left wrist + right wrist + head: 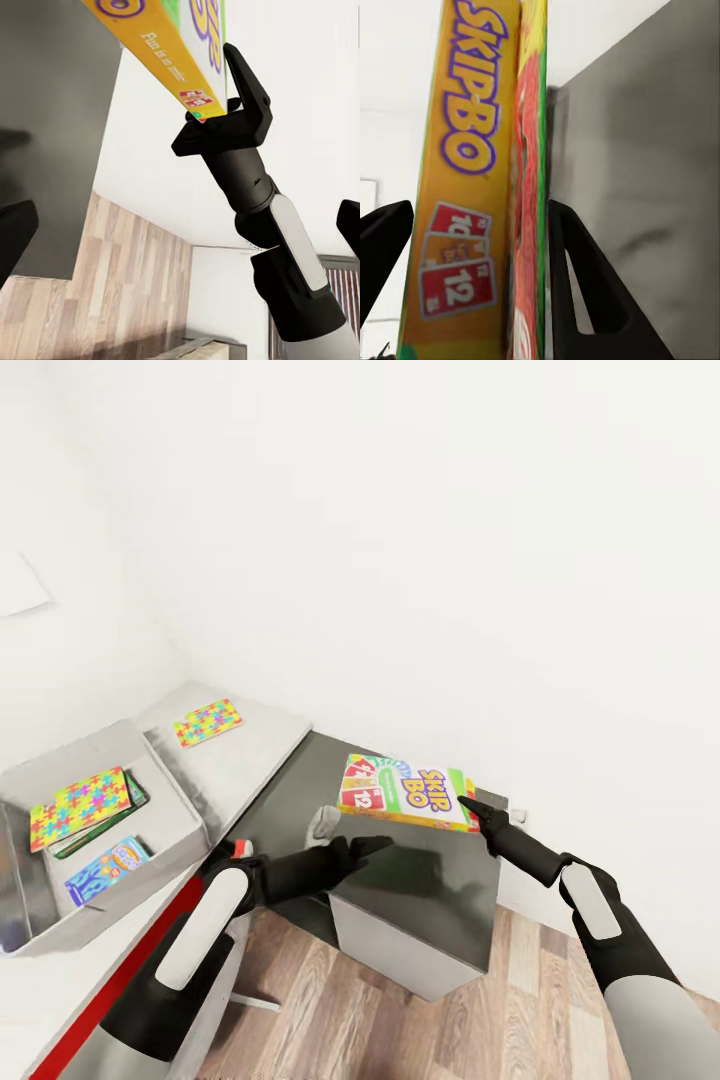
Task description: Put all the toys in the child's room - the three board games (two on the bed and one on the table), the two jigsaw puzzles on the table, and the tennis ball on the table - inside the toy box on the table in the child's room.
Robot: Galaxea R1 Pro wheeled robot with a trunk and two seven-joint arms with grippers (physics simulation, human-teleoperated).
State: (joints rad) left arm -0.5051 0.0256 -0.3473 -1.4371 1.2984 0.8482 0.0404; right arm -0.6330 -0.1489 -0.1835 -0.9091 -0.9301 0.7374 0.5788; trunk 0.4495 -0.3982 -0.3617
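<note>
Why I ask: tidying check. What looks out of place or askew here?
One puzzle box lies on the grey desk outside the toy box. The Skip-Bo box hangs tilted above the dark cabinet, pinched at one end by the right tool.

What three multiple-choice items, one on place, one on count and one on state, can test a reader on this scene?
1. Where is the Skip-Bo box?
A. in the toy box
B. above the dark cabinet, in the right gripper
C. on the floor

2. How many puzzle boxes show?
A. one
B. two
C. four

3. The left gripper is:
A. open, empty
B. shut on a ball
C. shut on the Skip-Bo box

Key: 1 B, the right gripper pinches its edge over the cabinet. 2 B, one in the toy box, one on the table. 3 A, its fingers are spread with nothing between.
</note>
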